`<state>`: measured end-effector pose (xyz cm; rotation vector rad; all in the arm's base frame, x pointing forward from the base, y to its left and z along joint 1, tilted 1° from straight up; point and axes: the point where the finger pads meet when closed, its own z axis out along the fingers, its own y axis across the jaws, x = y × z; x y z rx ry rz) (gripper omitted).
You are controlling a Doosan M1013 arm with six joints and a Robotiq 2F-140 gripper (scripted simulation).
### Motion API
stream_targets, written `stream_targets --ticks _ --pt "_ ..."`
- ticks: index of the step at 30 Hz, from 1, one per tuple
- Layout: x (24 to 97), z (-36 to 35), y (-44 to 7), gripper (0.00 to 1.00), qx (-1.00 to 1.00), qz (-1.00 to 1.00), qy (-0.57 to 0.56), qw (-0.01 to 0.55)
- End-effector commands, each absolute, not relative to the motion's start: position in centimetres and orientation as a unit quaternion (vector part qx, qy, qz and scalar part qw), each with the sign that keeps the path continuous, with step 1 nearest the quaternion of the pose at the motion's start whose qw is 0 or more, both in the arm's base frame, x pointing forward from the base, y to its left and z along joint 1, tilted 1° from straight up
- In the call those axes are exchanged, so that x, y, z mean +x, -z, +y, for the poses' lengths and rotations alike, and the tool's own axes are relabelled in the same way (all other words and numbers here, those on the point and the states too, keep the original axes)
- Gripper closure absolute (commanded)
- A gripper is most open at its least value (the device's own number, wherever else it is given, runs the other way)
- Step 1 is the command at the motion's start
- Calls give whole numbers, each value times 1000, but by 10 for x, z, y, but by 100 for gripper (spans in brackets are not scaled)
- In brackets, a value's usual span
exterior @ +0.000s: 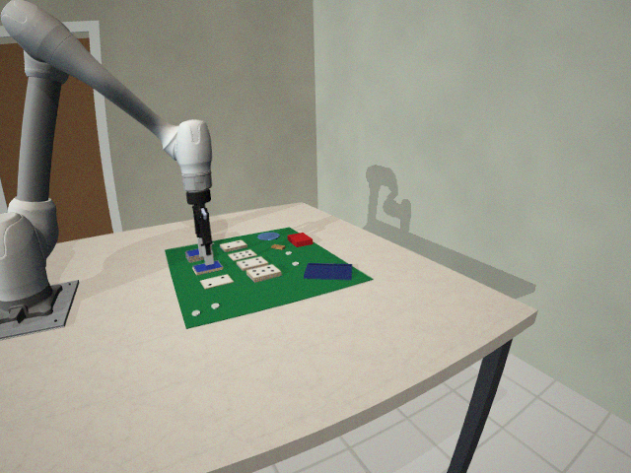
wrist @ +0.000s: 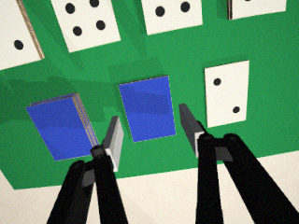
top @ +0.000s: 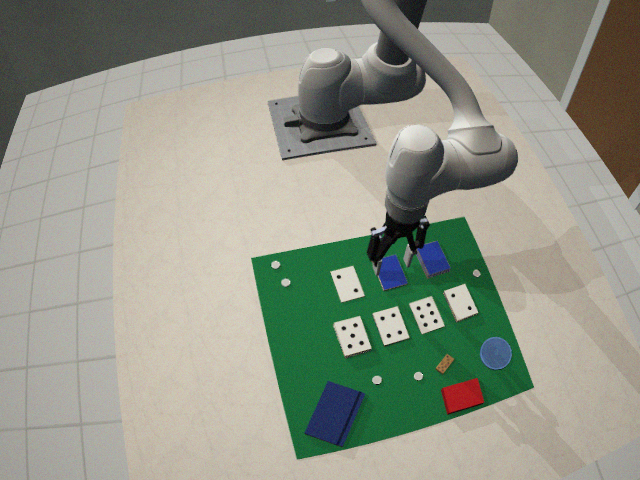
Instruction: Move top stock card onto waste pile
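The blue card (wrist: 148, 107) lies flat on the waste pile, just beside the stock (wrist: 61, 125). The claw (wrist: 151, 133) hangs over it, fingers apart on both sides, holding nothing.

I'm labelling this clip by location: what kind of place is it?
Probably an indoor room set up for a tabletop card game: a beige table with a green felt mat, dotted white cards, plain walls and a tiled floor.
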<state>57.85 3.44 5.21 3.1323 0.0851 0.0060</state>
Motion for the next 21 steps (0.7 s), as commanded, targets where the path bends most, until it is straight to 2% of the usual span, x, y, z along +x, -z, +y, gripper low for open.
stream_targets --ticks 1,10,21 --pt "578 34 -62 50 1000 27 -2 4" --pt "578 35 -98 50 1000 27 -2 4" --pt "578 35 -98 50 1000 27 -2 4"
